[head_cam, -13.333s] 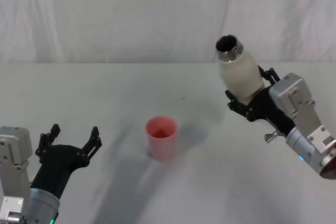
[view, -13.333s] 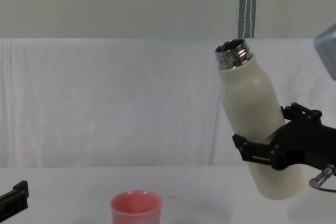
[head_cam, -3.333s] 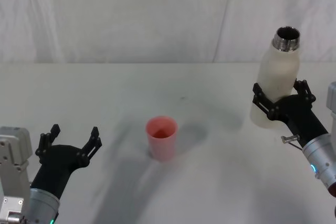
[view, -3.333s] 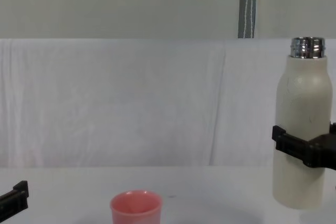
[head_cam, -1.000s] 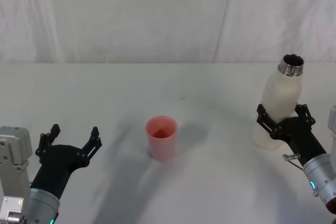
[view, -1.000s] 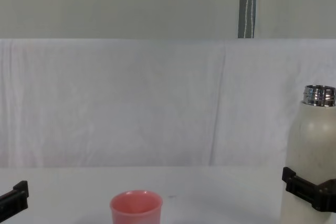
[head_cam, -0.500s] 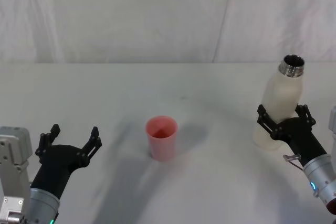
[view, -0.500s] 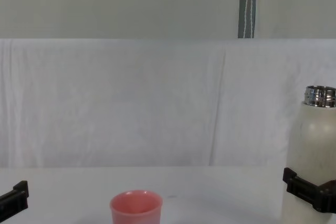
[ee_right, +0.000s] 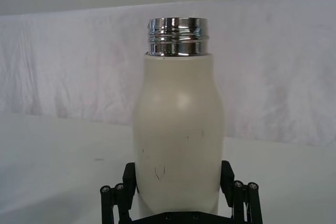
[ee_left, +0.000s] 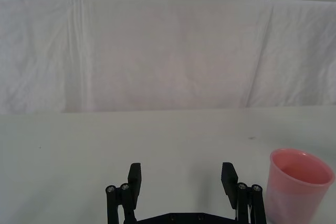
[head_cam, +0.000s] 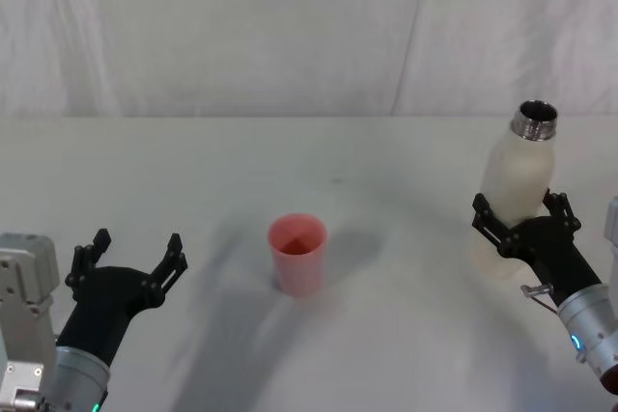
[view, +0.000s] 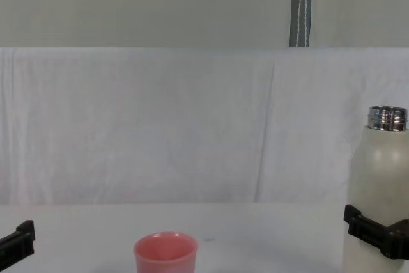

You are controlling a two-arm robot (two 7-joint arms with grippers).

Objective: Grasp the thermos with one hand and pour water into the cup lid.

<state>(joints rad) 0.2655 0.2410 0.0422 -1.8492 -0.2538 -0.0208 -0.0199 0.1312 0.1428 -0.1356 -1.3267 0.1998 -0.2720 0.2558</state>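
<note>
White cloth backs a pale table (head_cam: 386,354); nothing on it but two objects.

Thermos (head_cam: 512,205) stands upright at the table's right side, well apart from the cup lid (head_cam: 297,254). Open steel neck up, no cap. Right gripper (head_cam: 522,226) has its fingers open around the lower body, one each side, touching it. Gripper sits low on the body, which probably leaves the neck free to swing over for a pour. Bottle looks to be resting on the table, but its base is cut off in the chest and wrist views, so contact is a judgement.

Cup lid sits mouth up near table centre, between the two arms; nothing touches it. Whether it holds water: cannot tell, the inside reads plain pink.

Left gripper (head_cam: 130,265) is parked low at the left, fingers spread wide, empty, cup lid off to its side and beyond the tips.

Thermos contents not visible. Grey stitched fabric strip behind the cloth, top cut off.
</note>
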